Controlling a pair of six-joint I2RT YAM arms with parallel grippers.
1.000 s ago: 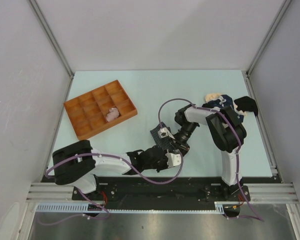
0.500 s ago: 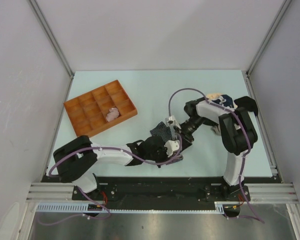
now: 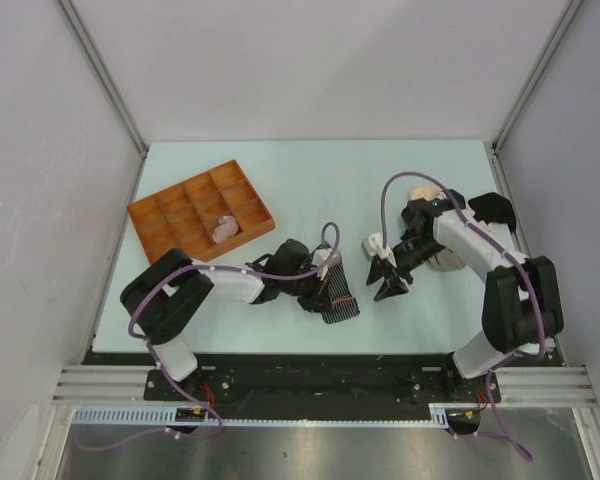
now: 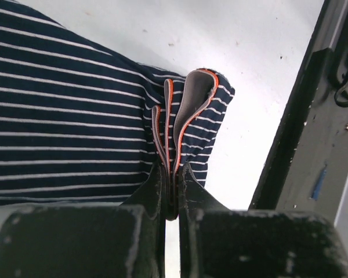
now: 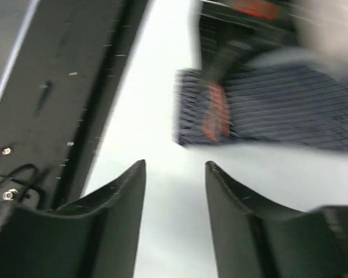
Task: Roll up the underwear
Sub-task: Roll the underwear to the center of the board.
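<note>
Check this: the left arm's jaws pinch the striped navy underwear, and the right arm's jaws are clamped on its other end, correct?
Not quite. The left gripper does pinch the striped navy underwear in its jaws, but the right gripper has its jaws open and empty, apart from the cloth, as the right wrist view shows.

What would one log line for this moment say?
left gripper: shut on striped underwear | right gripper: open, empty | tray: one pink roll | pile: behind right arm
</note>
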